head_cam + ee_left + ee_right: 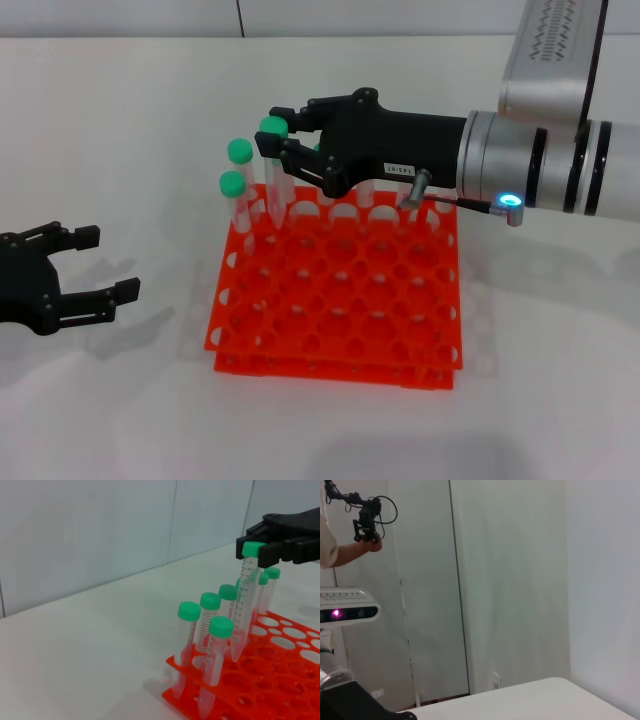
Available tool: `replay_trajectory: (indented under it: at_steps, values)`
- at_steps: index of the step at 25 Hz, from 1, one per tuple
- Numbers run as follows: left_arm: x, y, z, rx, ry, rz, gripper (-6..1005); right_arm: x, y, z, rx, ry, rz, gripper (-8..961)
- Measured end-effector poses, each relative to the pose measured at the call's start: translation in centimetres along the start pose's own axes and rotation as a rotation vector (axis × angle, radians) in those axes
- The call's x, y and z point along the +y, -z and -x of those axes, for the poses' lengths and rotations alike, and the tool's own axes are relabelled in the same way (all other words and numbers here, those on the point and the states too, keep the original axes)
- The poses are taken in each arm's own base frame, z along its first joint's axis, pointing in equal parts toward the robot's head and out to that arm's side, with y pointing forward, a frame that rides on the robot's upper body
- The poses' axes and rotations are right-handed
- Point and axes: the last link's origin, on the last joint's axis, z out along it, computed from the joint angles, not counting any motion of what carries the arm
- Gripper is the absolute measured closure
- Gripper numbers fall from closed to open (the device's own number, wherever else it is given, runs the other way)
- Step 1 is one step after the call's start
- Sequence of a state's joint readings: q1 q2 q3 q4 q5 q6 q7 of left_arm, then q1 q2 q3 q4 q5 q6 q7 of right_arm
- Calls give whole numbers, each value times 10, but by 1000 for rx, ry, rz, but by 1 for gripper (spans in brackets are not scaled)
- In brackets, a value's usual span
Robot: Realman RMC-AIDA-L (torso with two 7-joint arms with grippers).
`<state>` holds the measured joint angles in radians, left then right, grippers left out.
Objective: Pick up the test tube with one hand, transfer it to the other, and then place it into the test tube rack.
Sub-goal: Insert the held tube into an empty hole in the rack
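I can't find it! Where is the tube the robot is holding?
In the head view, the test tube hangs upright in the right gripper, its tip over the far left corner of the orange test tube rack, beside other green-capped tubes.

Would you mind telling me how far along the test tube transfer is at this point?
The handover looks done: the left claw sits open and empty beside the test tube rack. In hand: the right claw grips the test tube near its green cap, lower end still above the rack beside the other tubes. Left: lower it into a hole, release and withdraw.
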<state>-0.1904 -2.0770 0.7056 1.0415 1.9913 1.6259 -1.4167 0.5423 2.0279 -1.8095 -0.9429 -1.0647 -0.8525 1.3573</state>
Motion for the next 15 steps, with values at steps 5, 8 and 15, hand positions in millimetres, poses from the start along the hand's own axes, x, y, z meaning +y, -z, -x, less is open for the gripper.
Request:
replay_trajectory:
  at_steps: [5,8,15]
  values:
    - [0,0,-1,0,-2,1,119,-1,0,-3,6,-7,-3,671]
    - [0,-1,-1,0,-3,2,119,-2,1,-5,11,-12,-6,670]
    - [0,-2,0,2,3,7,119,-3,2,-7,13,-12,-11,669]
